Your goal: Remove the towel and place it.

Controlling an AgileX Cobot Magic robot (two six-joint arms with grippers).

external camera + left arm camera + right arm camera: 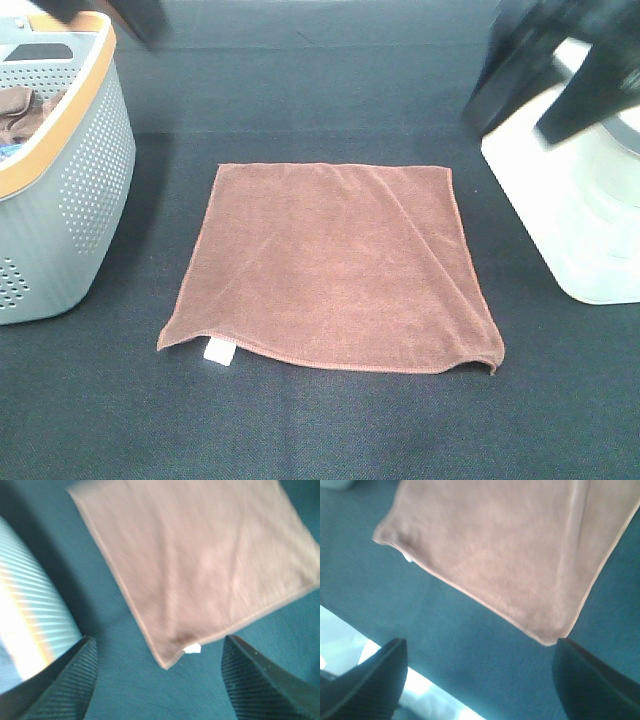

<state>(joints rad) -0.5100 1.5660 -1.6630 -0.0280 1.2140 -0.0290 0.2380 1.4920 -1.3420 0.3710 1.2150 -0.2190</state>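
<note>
Brown towel spread flat on the dark tabletop, both grippers raised clear of it.

Terry cloth lies near the middle of the table, 1 white tag poking out under its near-left corner and a shallow crease running toward the near-right corner. To the left stands a grey perforated basket with an orange rim, brown cloth inside. At the far right sits a white stand. The left gripper hangs with fingers wide apart, holding nothing; the right gripper is likewise spread and empty.
</note>
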